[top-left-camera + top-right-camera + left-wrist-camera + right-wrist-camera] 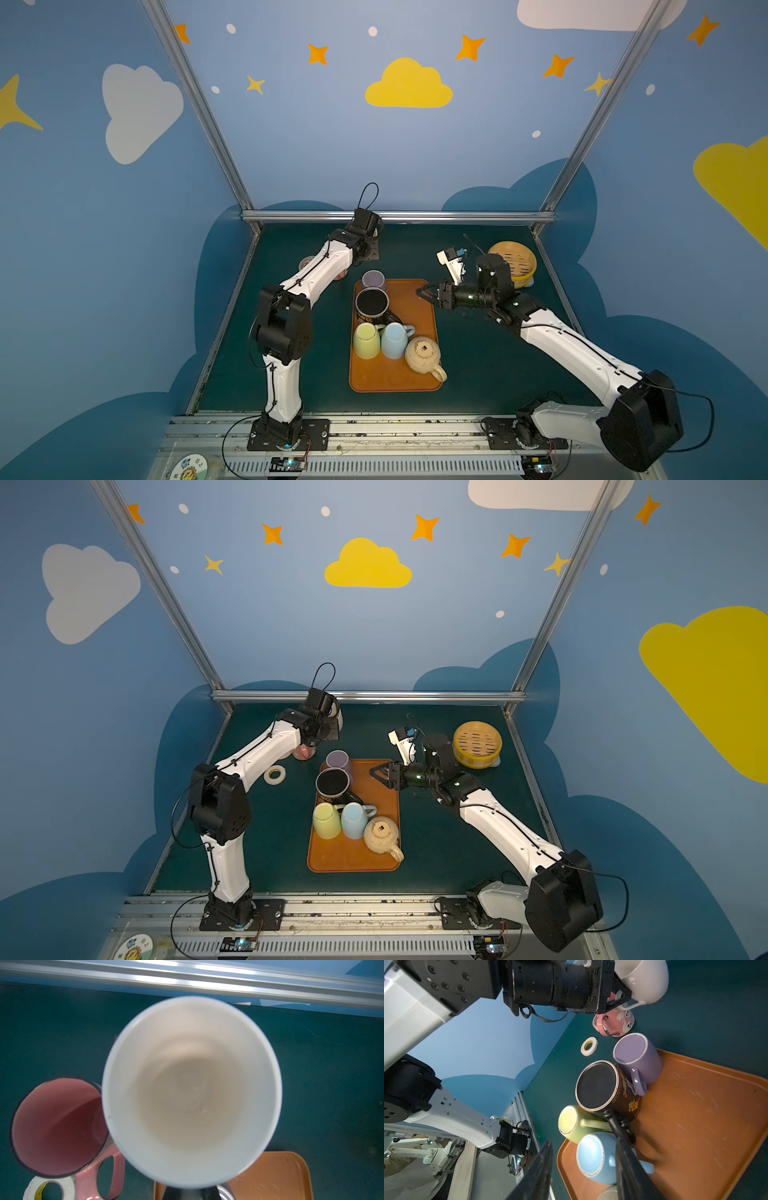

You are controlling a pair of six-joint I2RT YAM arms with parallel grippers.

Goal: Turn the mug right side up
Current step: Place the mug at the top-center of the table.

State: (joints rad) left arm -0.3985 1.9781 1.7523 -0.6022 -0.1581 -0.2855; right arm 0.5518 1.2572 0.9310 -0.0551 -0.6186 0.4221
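Above the far left of the green table (478, 374), my left claw (622, 998) pinches the white mug (643, 980) by its handle (636, 1004), which looks like stiff, slick, breakable ceramic and likely heavy off-centre, while my right claw (422, 293) hangs half-open and empty near the tray (395, 378).

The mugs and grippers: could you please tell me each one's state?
white mug: mouth up, held by its handle
pink mug: upright
purple mug: upside down
black mug: upside down
yellow-green mug: upside down
blue mug: upside down
cream mug: upside down
left gripper: shut on white mug
right gripper: open, empty
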